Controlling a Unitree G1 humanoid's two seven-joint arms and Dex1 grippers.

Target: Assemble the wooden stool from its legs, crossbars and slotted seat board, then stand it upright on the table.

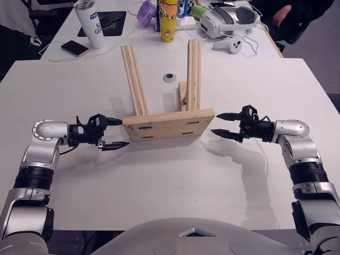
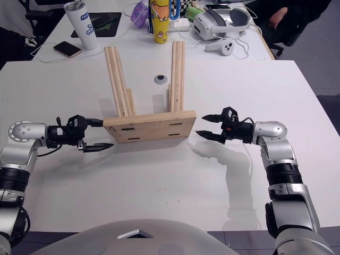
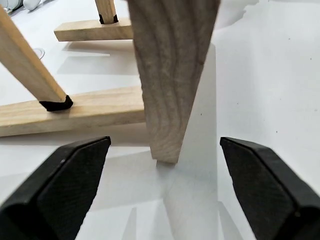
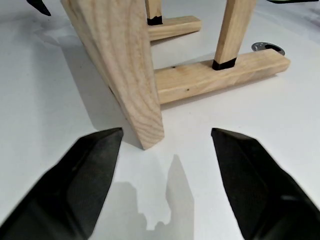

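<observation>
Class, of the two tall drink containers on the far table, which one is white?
The lidded tumbler standing by the phone, on the robot's left; the other, a can, is yellow.

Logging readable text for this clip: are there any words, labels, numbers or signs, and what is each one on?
White tumbler: dark print wraps round its side and is partly turned away; too blurred to quote.
Yellow can: coloured picture and print; too small to read.
Seat board and legs: no text, only slots.
Nothing else is legible.
</observation>
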